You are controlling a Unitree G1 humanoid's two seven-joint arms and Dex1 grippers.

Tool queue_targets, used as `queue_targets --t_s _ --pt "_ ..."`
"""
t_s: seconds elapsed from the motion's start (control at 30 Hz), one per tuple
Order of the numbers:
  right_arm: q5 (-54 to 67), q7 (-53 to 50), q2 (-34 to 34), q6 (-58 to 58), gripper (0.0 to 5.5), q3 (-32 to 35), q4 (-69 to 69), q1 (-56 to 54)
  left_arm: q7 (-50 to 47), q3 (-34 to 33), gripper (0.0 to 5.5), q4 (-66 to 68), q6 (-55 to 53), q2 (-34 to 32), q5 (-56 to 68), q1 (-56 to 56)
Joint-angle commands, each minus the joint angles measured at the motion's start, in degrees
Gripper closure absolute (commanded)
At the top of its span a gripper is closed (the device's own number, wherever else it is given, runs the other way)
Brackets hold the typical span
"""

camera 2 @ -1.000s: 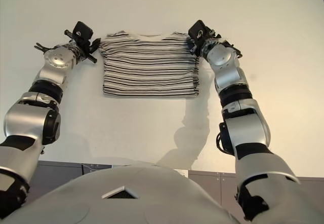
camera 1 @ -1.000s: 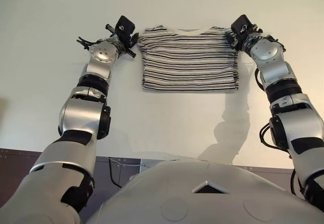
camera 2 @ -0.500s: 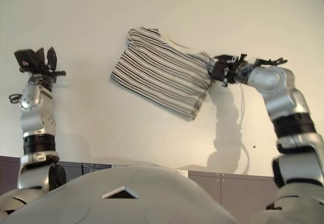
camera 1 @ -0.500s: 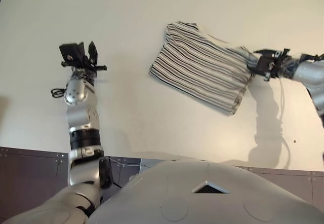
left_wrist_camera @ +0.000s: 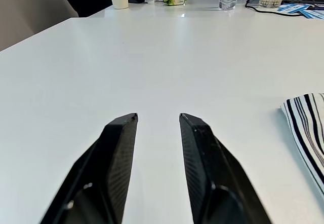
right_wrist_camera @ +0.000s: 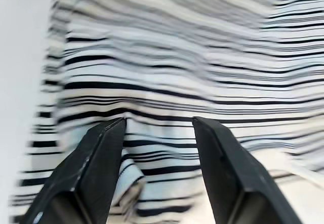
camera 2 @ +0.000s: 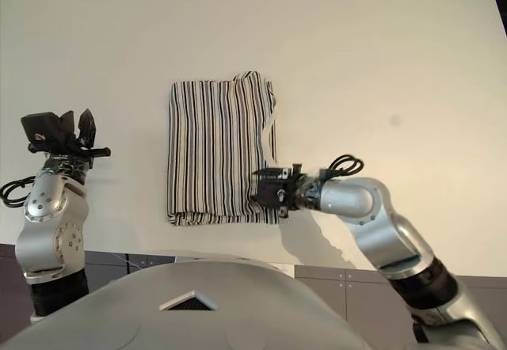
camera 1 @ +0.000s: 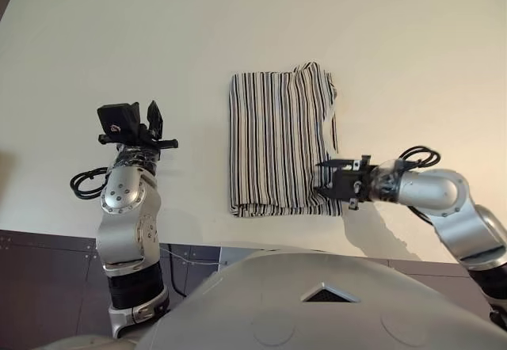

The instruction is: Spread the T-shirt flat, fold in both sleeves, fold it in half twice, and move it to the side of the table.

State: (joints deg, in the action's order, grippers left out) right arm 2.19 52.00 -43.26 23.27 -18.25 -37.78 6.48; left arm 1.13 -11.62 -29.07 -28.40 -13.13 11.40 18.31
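While the folded T-shirt [camera 1: 277, 140] lies on the table [camera 1: 158, 49], the right claw [right_wrist_camera: 158, 121] gapes over its near corner; the left claw [left_wrist_camera: 157, 117] hangs part open, well apart.

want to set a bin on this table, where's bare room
Bare: the far stretch of table beyond the T-shirt, the wide patch right of it, and a strip between it and the left gripper. Crowded: the T-shirt's near right corner, at the right gripper.

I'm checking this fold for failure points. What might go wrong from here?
1. The open right hand sits at the near right corner of the folded T-shirt; withdrawing, a finger may catch the layers and undo the fold.
2. The shirt's near edge lies close to the front edge of the table; a tug toward the robot might slide it off.
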Motion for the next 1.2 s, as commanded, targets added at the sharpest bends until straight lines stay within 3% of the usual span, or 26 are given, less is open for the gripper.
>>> queue_targets --t_s 0.03,0.13,0.2,0.33,0.47,0.57,0.77,1.07,1.2 --pt "11.40 -1.05 5.60 8.58 3.08 7.47 1.12 -8.65 1.28 0.54 3.99 3.17 1.46 -1.53 -1.75 -5.01" --pt "4.77 -0.31 0.33 -0.47 3.08 5.08 3.80 -4.21 8.51 9.47 3.99 1.11 6.27 -9.28 -9.12 -2.53" --pt "-4.97 -3.23 -5.44 -18.50 3.08 6.79 11.96 -1.60 15.65 14.21 3.99 -2.11 14.99 -19.44 -17.27 5.51" --pt "-16.36 -8.05 -15.36 -52.43 3.08 8.94 25.99 2.53 24.63 12.59 3.99 -1.80 31.10 -34.52 -26.77 17.68" --pt "-18.04 -7.69 -18.87 -63.84 2.90 6.87 25.68 9.83 32.04 11.07 3.36 1.42 40.51 -42.11 -25.30 23.22" --pt "-20.61 -9.24 -16.86 -66.21 2.72 5.33 24.34 13.25 31.53 12.13 2.90 5.83 50.26 -44.51 -29.69 22.97" --pt "-27.37 -11.53 -9.87 -66.44 2.72 0.88 26.66 8.74 32.43 19.00 2.90 16.23 60.60 -44.38 -38.08 14.32" --pt "-25.31 -9.08 -12.37 -68.97 2.72 -1.32 29.89 4.92 32.83 26.68 2.90 17.57 65.69 -41.92 -40.88 11.28" --pt "-24.89 -8.46 -11.89 -70.40 3.36 -2.90 31.15 3.42 32.58 28.73 2.87 19.95 66.99 -41.29 -42.61 8.30"
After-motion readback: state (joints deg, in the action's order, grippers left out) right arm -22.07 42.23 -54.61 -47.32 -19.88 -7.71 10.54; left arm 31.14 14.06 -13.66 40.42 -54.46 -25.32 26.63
